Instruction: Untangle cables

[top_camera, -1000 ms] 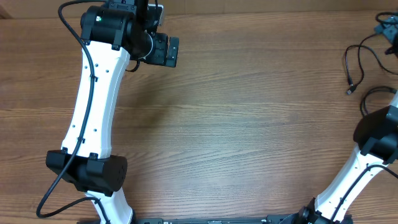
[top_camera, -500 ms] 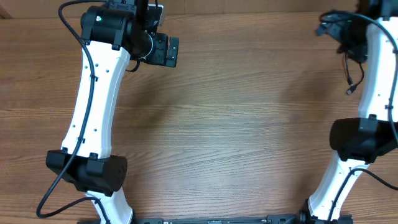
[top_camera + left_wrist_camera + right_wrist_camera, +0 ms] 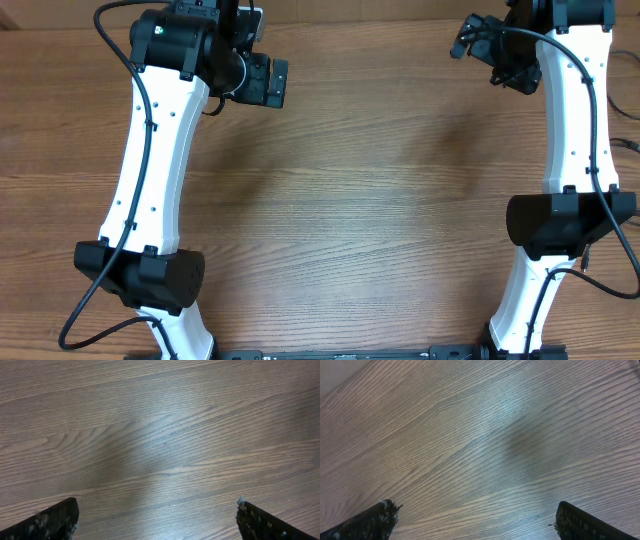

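Both jaws agape over table (image 3: 380,200); cables (image 3: 631,144) well apart, rightward.

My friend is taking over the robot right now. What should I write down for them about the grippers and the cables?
Left gripper: open, jaws wide apart, holding nothing, over bare table.
Right gripper: open and empty, also over bare wood.
Cables: mostly out of sight. Only a few thin dark bits, probably parts of them, show at the table's right edge beyond the right arm.
Done: nothing grasped; no untangling visible.
Left: find the cables on the right side, grip them and pull them apart.
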### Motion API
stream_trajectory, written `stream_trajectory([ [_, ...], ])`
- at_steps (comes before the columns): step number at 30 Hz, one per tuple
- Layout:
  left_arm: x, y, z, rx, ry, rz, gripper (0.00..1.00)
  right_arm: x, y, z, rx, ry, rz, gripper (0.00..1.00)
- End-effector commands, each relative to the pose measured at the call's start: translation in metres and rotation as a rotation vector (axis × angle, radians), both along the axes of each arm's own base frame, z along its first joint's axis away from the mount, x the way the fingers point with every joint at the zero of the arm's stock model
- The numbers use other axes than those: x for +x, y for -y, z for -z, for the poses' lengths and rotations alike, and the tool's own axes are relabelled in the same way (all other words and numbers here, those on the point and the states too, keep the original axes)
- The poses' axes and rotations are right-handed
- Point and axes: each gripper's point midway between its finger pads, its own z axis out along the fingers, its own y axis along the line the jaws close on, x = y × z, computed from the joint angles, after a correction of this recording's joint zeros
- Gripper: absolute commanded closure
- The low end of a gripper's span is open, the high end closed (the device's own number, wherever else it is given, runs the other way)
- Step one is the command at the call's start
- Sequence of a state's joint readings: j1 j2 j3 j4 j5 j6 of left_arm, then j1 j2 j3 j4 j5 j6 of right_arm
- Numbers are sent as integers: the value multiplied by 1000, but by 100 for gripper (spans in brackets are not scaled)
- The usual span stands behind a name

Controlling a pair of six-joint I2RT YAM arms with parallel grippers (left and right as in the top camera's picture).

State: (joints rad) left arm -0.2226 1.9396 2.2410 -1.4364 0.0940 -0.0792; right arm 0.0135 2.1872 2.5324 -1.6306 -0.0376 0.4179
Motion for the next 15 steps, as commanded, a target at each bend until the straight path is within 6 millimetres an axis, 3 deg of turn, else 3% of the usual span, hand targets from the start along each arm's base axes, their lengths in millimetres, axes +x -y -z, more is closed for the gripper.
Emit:
stream_trajectory([
  [1, -2, 1, -13, -23, 30, -8, 0, -1, 0, -19, 3, 52, 0, 0],
  [15, -1, 1, -14, -19, 36, -8, 0, -1, 0, -19, 3, 52, 0, 0],
])
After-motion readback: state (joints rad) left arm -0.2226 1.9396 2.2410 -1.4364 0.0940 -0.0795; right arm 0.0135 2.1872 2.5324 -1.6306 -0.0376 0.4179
